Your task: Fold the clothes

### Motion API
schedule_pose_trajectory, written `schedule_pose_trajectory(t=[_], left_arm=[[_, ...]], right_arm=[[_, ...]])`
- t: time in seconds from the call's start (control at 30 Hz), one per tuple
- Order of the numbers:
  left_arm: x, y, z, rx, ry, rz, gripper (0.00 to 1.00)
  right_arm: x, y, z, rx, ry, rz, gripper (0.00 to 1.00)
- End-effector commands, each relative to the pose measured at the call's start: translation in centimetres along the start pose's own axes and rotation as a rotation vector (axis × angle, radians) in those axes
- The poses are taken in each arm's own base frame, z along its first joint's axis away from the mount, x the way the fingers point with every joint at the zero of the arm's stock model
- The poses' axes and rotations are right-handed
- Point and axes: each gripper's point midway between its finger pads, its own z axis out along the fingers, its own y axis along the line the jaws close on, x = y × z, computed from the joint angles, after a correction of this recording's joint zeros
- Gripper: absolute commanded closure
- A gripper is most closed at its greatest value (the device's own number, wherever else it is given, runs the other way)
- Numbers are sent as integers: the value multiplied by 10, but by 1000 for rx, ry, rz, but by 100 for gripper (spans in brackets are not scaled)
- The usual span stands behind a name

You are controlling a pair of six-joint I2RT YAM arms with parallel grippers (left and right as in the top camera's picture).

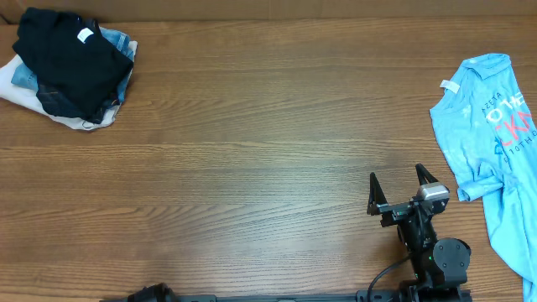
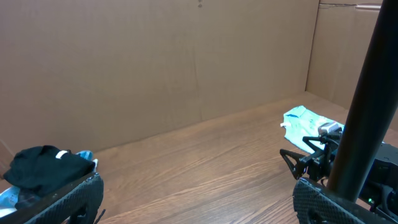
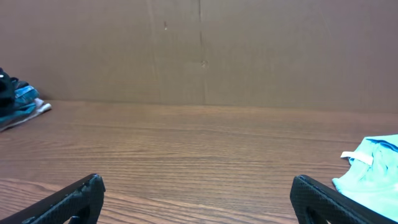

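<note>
The clothes, a black T-shirt [image 1: 71, 59], lie crumpled on top of a small pile at the table's far left corner, white collar label facing up. The left wrist view shows the same black T-shirt [image 2: 43, 168] low at the left, and its edge [image 3: 4, 93] shows at the left border of the right wrist view. My right gripper [image 1: 401, 184] stands open near the front right, far from the shirt, with only bare wood between its fingers [image 3: 74, 202]. My left gripper [image 2: 199, 199] is open too, nothing between its fingertips [image 2: 68, 196]; overhead only a bit of that arm [image 1: 147, 294] shows at the front edge.
Under the black shirt lie blue and white garments [image 1: 25, 84]. A light blue T-shirt with pink lettering [image 1: 495, 134] is spread along the right edge, close to the right arm. A brown cardboard wall [image 3: 199, 50] stands behind the wooden table [image 1: 252, 151].
</note>
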Motion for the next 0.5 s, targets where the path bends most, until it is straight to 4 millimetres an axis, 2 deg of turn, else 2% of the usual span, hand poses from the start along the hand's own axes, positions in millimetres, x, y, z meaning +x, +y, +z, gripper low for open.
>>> schedule_pose_trajectory(t=[0.0,0.47], left_arm=[[0,1,-1,-6,-2,22,0],[0,1,-1,-6,-2,22,0]], right_arm=[[2,-2,0,14,-3,-51,0],[2,0,0,1,-3,-48,0]])
